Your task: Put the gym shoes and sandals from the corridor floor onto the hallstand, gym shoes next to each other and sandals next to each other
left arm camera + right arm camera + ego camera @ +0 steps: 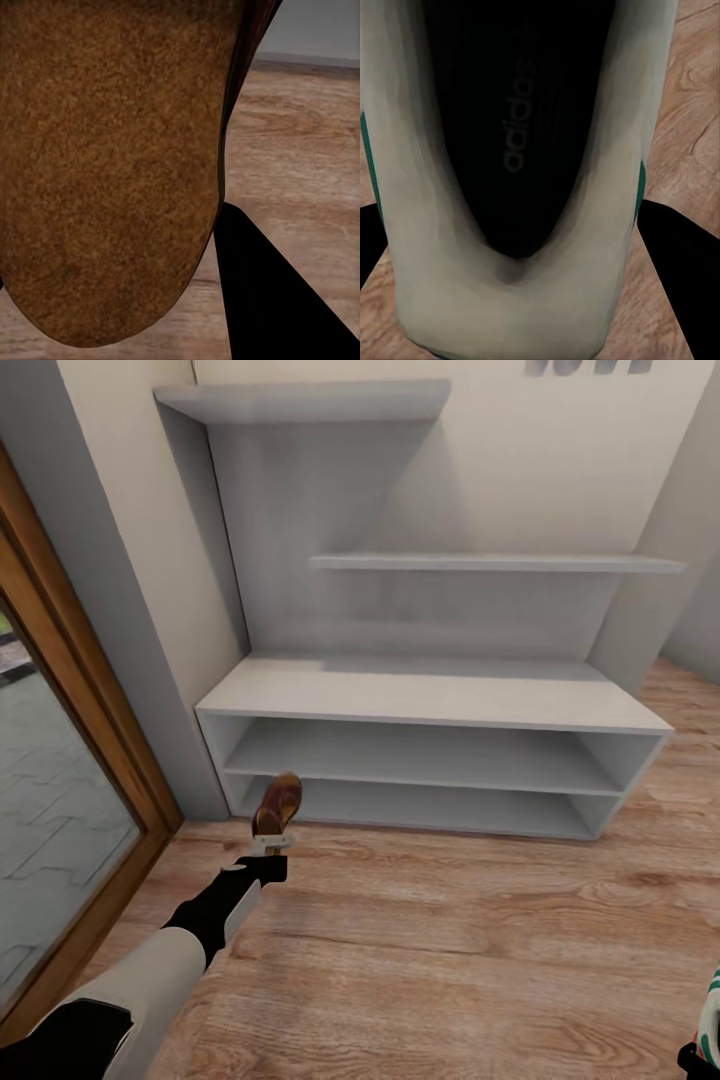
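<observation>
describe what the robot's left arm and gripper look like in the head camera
The left arm has a smooth off-white forearm shell, black at the elbow end and black again at the wrist. The left gripper is small, with a pale plate at its tip. No cables or markings are visible.

light: even, bright; shadows: soft under hallstand point(430, 700) shelves; wrist views: blurred

We see a wood-framed glass door point(60, 840) at left, grey paving behind it. Cream wall point(560, 470) behind; grey wall lettering, cut off, up top.

Home entrance corridor: hallstand point(430, 705), wood-plank floor point(450, 950), glazed door point(50, 780).
</observation>
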